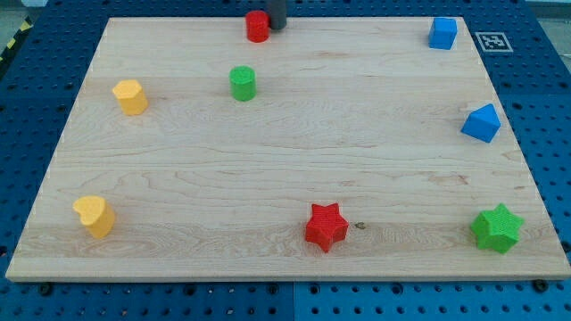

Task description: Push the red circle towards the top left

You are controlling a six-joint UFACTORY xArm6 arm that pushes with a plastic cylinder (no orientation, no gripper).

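The red circle stands near the top edge of the wooden board, a little left of the middle. My tip is at the view's top, right against the red circle's right side. The rod above it is cut off by the frame's top edge.
A green circle sits below and left of the red circle. Two yellow blocks stand on the left. A red star and a green star stand near the bottom. Two blue blocks stand on the right.
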